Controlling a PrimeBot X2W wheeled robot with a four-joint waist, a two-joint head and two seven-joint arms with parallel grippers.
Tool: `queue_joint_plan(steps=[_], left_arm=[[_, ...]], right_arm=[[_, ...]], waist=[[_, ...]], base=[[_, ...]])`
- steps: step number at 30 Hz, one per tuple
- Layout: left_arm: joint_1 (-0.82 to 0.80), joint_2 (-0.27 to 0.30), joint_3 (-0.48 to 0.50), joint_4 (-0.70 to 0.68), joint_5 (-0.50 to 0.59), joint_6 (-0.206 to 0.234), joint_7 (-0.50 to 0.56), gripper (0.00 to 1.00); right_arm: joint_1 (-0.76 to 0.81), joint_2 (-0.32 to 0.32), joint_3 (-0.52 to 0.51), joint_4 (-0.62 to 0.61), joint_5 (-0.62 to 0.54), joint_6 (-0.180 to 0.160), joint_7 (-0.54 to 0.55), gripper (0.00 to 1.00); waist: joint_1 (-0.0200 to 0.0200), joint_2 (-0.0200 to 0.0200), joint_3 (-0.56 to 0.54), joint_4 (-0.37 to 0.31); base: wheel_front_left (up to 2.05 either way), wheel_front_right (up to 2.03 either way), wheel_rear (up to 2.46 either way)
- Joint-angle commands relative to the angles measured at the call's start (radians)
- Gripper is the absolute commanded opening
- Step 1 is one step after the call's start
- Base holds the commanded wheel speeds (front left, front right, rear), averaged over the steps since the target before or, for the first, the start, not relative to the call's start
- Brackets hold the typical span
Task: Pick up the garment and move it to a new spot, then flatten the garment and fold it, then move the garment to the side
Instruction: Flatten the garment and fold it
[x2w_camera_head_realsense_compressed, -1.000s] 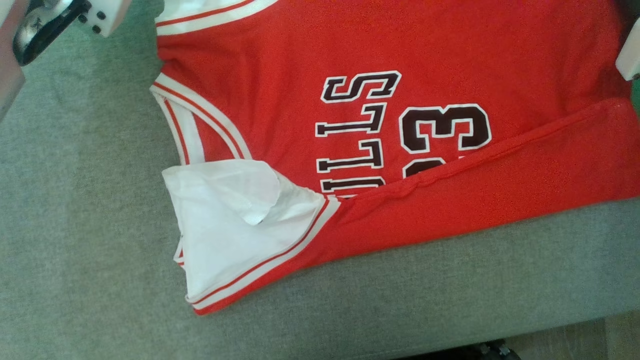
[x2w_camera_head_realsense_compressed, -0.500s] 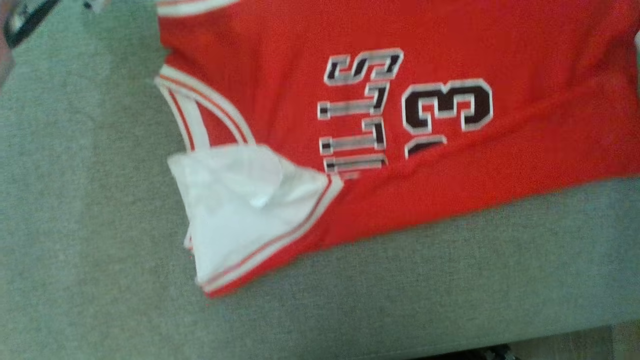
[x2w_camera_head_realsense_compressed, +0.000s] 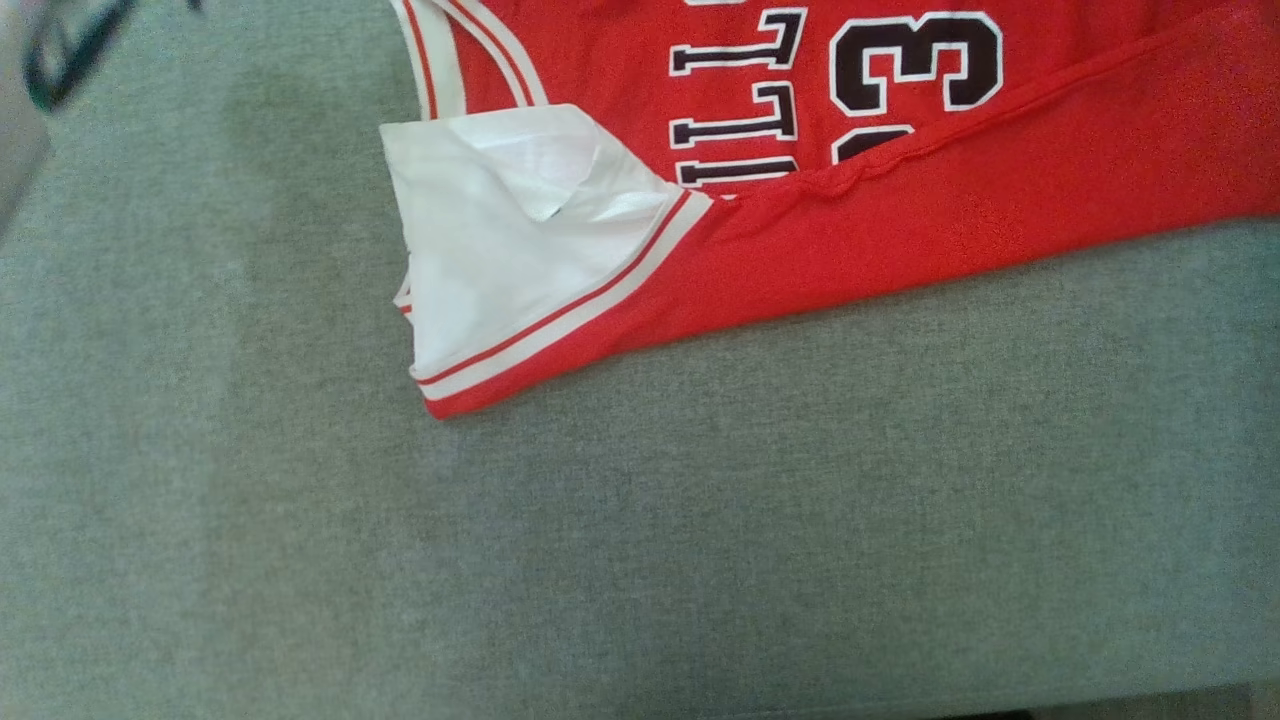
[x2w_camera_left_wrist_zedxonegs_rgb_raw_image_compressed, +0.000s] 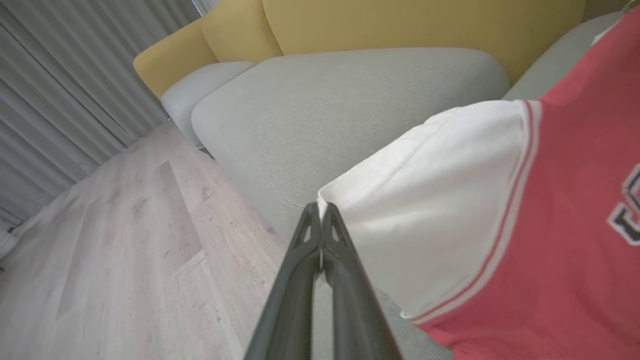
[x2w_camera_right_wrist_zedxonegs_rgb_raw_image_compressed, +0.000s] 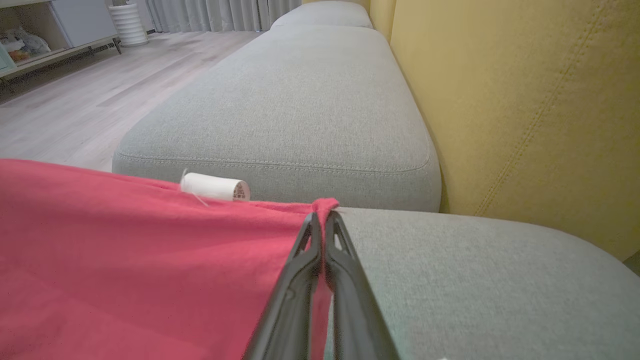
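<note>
Garment on grey sofa cushion; yellow backrest; pale wood floor

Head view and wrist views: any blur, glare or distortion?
Head view: jersey lettering sharp, top-left corner motion-smeared; flat light, no glare. Left wrist view: wide-angle bend on the couch, left end effector crisp at the tips. Right wrist view: right end effector softens toward the lens.

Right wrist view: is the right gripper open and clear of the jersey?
No, the right gripper is shut on a red corner of the jersey.
</note>
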Motion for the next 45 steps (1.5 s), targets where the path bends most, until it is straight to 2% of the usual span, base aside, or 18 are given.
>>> queue_joint_plan(steps=[1,6,10,15,20,21,22,23,24,25,29,35,37,40,41,45], left_arm=[[-0.016,0.051,0.04,-0.028,-0.007,0.009,-0.011,0.0],[0.107,0.125,0.031,-0.208,-0.012,0.083,-0.032,0.0],[0.224,0.201,0.017,-0.406,-0.016,0.178,-0.015,0.0],[0.35,0.285,-0.006,-0.627,0.0,0.316,0.019,0.0],[0.451,0.31,-0.02,-0.745,-0.005,0.42,0.013,0.0],[0.467,0.309,-0.02,-0.753,-0.007,0.434,0.002,0.0],[0.483,0.304,-0.02,-0.757,-0.01,0.447,-0.013,0.13],[0.5,0.3,-0.019,-0.757,-0.016,0.458,-0.027,0.43],[0.516,0.294,-0.021,-0.753,-0.021,0.466,-0.039,0.96],[0.532,0.285,-0.021,-0.748,-0.028,0.476,-0.053,1.0],[0.608,0.235,-0.017,-0.72,-0.063,0.516,-0.121,1.0],[0.754,0.14,0.063,-0.659,-0.119,0.609,-0.25,1.0],[0.804,0.094,0.101,-0.637,-0.102,0.647,-0.26,1.0],[0.877,0.009,0.186,-0.631,-0.016,0.692,-0.262,1.0],[0.877,0.009,0.186,-0.631,-0.016,0.692,-0.262,1.0],[0.99,-0.1,0.271,-0.621,0.101,0.689,-0.262,1.0]], right_arm=[[0.042,-0.037,-0.002,-0.021,0.006,-0.001,-0.011,0.0],[0.121,-0.064,-0.021,-0.038,0.018,-0.001,-0.048,0.0],[0.184,-0.075,-0.046,-0.044,0.011,-0.001,-0.071,0.0],[0.248,-0.07,-0.081,-0.043,-0.002,-0.001,-0.086,0.0],[0.305,-0.055,-0.112,-0.056,-0.013,-0.001,-0.096,0.0],[0.32,-0.052,-0.117,-0.058,-0.014,-0.001,-0.096,0.03],[0.334,-0.051,-0.12,-0.06,-0.019,-0.001,-0.097,0.31],[0.349,-0.05,-0.125,-0.06,-0.024,-0.001,-0.097,0.81],[0.365,-0.049,-0.131,-0.06,-0.03,-0.001,-0.098,1.0],[0.381,-0.05,-0.141,-0.063,-0.038,-0.001,-0.1,1.0],[0.473,-0.041,-0.216,-0.096,-0.068,-0.001,-0.114,1.0],[0.635,0.05,-0.38,-0.203,-0.087,-0.001,-0.12,1.0],[0.671,0.086,-0.427,-0.222,-0.092,-0.001,-0.119,1.0],[0.693,0.128,-0.488,-0.224,-0.108,-0.001,-0.104,1.0],[0.693,0.128,-0.488,-0.224,-0.108,-0.001,-0.104,1.0],[0.678,0.162,-0.558,-0.192,-0.127,-0.001,-0.06,1.0]], waist=[[0.0,0.0,-0.003,0.004],[0.0,0.0,-0.019,0.014],[0.0,0.0,-0.032,0.021],[0.0,0.0,-0.046,0.036],[0.0,0.0,-0.046,0.046],[0.0,0.0,-0.046,0.046],[0.0,0.0,-0.047,0.047],[0.0,0.0,-0.048,0.047],[0.0,0.0,-0.052,0.048],[0.0,0.0,-0.056,0.05],[0.0,0.0,-0.085,0.056],[0.0,0.0,-0.143,0.059],[0.0,0.0,-0.165,0.07],[0.0,0.0,-0.195,0.098],[0.0,0.0,-0.195,0.098],[0.0,0.0,-0.229,0.149]], base=[[0.0,0.0,0.0],[0.0,0.0,0.0],[0.0,0.0,0.0],[0.0,0.0,0.0],[0.0,0.0,0.0],[0.0,0.0,0.0],[0.0,0.0,0.0],[0.0,0.0,0.0],[0.0,0.0,0.0],[0.0,0.0,0.0],[0.0,0.0,0.0],[0.0,0.0,0.0],[0.0,0.0,0.0],[0.0,0.0,0.0],[0.0,0.0,0.0],[0.0,0.0,0.0]])
